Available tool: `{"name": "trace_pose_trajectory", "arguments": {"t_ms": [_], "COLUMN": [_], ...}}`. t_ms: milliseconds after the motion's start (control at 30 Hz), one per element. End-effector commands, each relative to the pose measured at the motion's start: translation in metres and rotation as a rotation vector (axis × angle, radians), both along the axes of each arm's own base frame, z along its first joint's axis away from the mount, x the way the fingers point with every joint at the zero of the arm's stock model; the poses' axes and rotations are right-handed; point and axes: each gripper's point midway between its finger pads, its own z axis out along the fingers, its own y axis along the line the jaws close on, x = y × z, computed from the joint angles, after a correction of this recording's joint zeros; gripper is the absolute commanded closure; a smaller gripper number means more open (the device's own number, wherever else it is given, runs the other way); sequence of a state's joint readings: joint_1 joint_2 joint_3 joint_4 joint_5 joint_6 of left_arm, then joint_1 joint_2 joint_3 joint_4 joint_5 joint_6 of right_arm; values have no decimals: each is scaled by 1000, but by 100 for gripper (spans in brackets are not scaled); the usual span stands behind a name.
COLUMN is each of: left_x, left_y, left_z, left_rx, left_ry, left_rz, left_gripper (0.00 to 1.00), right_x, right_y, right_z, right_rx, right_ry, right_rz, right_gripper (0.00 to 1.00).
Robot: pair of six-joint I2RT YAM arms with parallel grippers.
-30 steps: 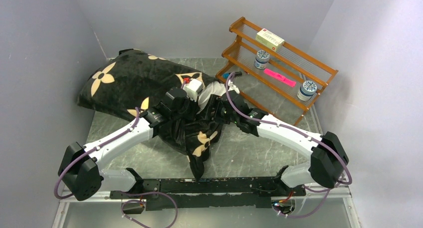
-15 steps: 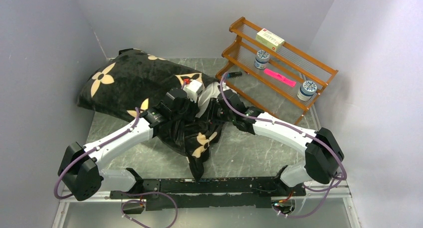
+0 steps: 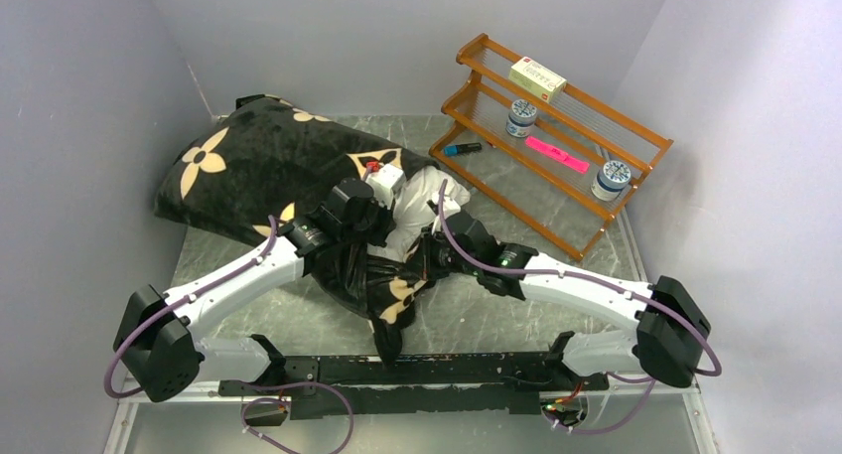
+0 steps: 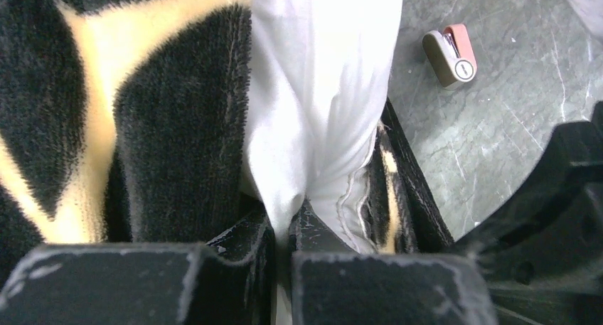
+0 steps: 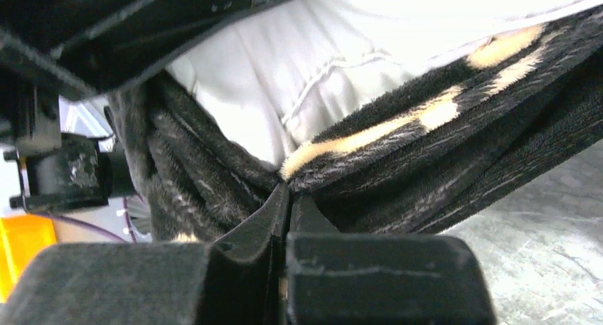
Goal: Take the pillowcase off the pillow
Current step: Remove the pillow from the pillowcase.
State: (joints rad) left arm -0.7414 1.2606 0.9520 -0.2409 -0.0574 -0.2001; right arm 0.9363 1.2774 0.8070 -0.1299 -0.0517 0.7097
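Pillowcase (image 3: pixel 268 161) partly off pillow (image 3: pixel 419 194); left claw (image 4: pixel 288 224) pinches white pillow fabric, right claw (image 5: pixel 288 197) pinches pillowcase edge.

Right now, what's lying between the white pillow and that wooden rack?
A small dark stick with a blue end lies there, apart from the pillow and near the rack; the top view shows it.

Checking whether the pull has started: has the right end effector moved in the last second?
Yes. The right end effector, shut on the pillowcase, has drawn back toward the arm bases, away from the wooden rack.
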Motion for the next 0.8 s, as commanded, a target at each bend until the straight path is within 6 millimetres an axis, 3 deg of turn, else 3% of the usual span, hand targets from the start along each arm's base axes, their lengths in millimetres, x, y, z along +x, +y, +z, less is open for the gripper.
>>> {"name": "trace_pose_trajectory", "arguments": {"t_ms": [0, 133, 433, 767], "left_x": [34, 34, 40, 56], "left_y": [10, 10, 19, 3], "left_z": [55, 58, 64, 126], "left_rx": [-81, -89, -98, -254], "left_ry": [-199, -204, -209, -227], "left_rz": [113, 111, 150, 180], "left_gripper": [95, 95, 95, 95], "right_x": [-81, -89, -107, -107], "right_y": [-25, -37, -39, -48], "right_z": [-41, -59, -72, -91], "right_rx": [-133, -179, -158, -226], "right_ry": [113, 66, 2, -54], "right_rz": [282, 317, 410, 394], "right_gripper": [100, 100, 100, 100]}}
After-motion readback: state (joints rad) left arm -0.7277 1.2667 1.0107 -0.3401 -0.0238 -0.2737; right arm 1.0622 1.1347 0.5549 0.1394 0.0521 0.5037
